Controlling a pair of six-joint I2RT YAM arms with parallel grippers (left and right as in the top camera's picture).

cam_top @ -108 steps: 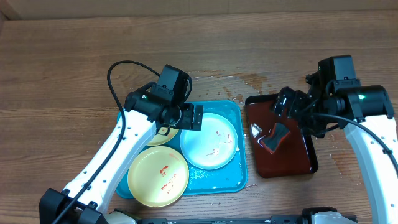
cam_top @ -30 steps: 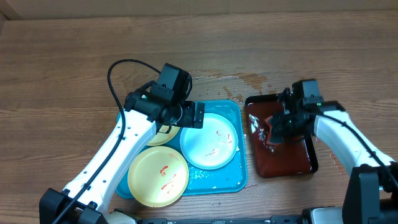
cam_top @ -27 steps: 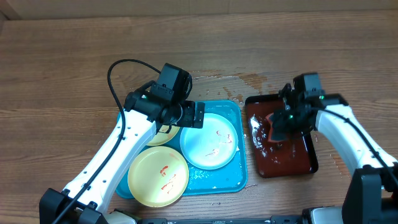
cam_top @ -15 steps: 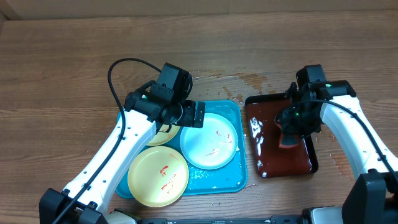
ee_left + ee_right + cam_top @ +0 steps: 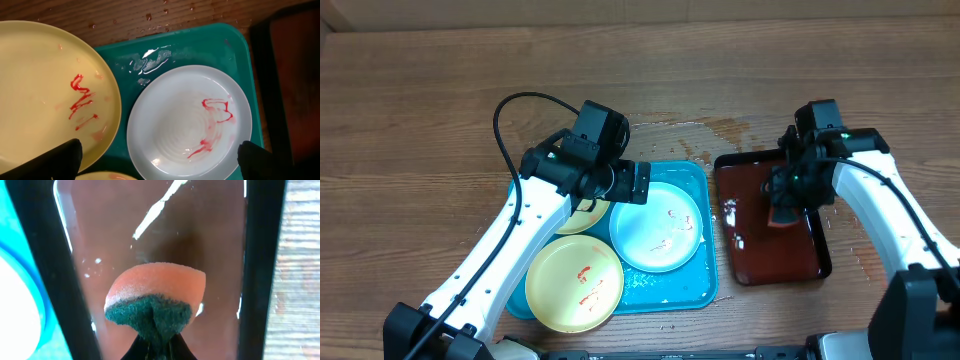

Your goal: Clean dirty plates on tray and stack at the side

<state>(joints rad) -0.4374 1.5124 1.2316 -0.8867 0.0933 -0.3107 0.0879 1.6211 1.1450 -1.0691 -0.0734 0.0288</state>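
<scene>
Turquoise tray (image 5: 670, 292) sits at lower centre of the overhead frame, its right rim just beside the dark red-brown tray (image 5: 760, 258). We see three red-smeared plates (image 5: 657, 227) crowding it, the lowest overhanging its lower-left edge. Left jaws hang spread wide above them. Right jaws pinch a sponge (image 5: 155, 300) over the brown tray's middle. Bare wooden counter (image 5: 420, 120) lies open along the top.

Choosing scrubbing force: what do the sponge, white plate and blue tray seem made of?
Sponge: soft orange foam with a dark green fibrous scouring layer, folded where pinched. White plate: probably glossy plastic; smooth, faint concentric rings, soft highlights. Blue tray: likely moulded plastic; rounded rim, shiny where wet.
</scene>
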